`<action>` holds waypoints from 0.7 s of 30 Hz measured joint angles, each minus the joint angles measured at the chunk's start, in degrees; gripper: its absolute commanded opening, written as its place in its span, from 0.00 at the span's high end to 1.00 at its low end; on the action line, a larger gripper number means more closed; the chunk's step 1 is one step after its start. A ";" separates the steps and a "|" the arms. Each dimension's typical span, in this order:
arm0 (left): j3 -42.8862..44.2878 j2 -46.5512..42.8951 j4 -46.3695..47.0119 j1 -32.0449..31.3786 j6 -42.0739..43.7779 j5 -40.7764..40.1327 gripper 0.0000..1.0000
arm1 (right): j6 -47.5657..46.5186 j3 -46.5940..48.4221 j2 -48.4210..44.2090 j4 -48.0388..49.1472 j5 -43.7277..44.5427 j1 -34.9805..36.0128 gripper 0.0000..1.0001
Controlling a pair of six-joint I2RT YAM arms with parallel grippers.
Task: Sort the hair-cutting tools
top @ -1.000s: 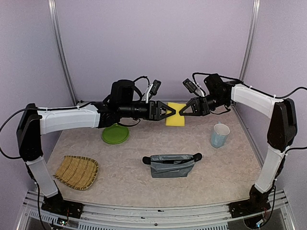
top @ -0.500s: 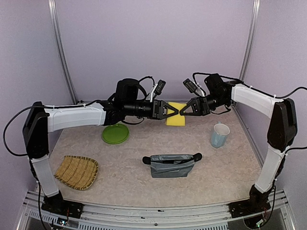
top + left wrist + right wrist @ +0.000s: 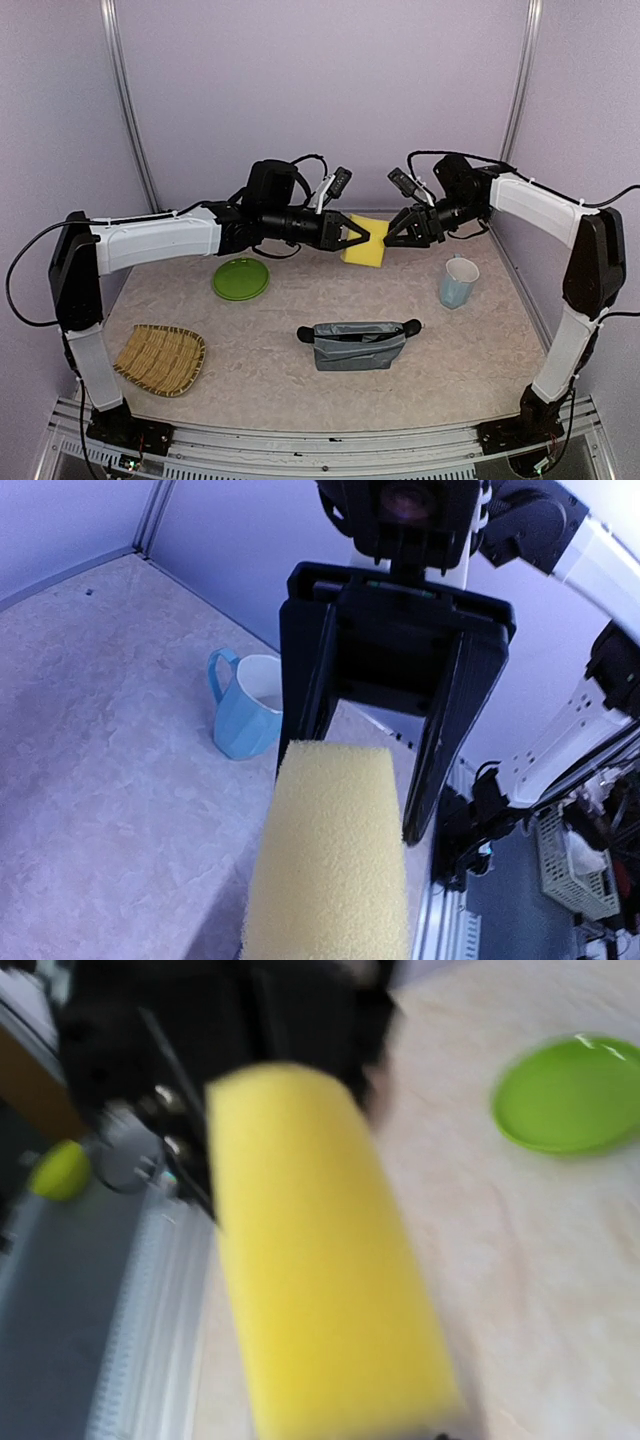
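No hair-cutting tools show in any view. A yellow sponge (image 3: pixel 368 242) hangs in the air at the back, between both arms. My left gripper (image 3: pixel 360 236) is shut on its left end. My right gripper (image 3: pixel 391 236) is at its right end and stands open. In the left wrist view the sponge (image 3: pixel 335 860) runs forward from my own jaws, and the right gripper's black fingers (image 3: pixel 450 730) straddle its far end with a gap on one side. The right wrist view is blurred and filled by the sponge (image 3: pixel 320 1260).
A grey fabric pouch (image 3: pixel 358 346) lies mid-table with black bits poking out at both ends. A blue mug (image 3: pixel 458 282) stands at the right, a green plate (image 3: pixel 241 279) at the left, and a woven tray (image 3: pixel 160 358) at the front left.
My left gripper reached right and shut on the sponge. My right gripper, shut on it before, has opened and drawn back slightly to the right.
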 measured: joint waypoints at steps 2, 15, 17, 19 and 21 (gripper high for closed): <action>0.11 -0.90 -3.85 -1.29 4.52 -3.19 1.00 | -2.82 -2.78 -2.38 -0.63 3.37 -0.96 0.48; -16.94 -18.80 -13.75 -1.99 17.62 -25.81 1.00 | -6.29 -19.52 -10.32 7.85 32.52 11.17 0.45; -19.37 -21.62 -13.00 -1.99 17.09 -29.53 1.00 | -6.40 -19.41 -9.22 8.94 35.45 13.55 0.45; -20.94 -24.00 -12.20 -2.19 16.70 -32.15 1.00 | -6.58 -19.23 -7.96 9.38 37.68 15.21 0.43; -21.57 -26.27 -11.85 -2.54 16.44 -34.88 1.00 | -6.97 -18.75 -6.23 9.66 40.39 17.16 0.38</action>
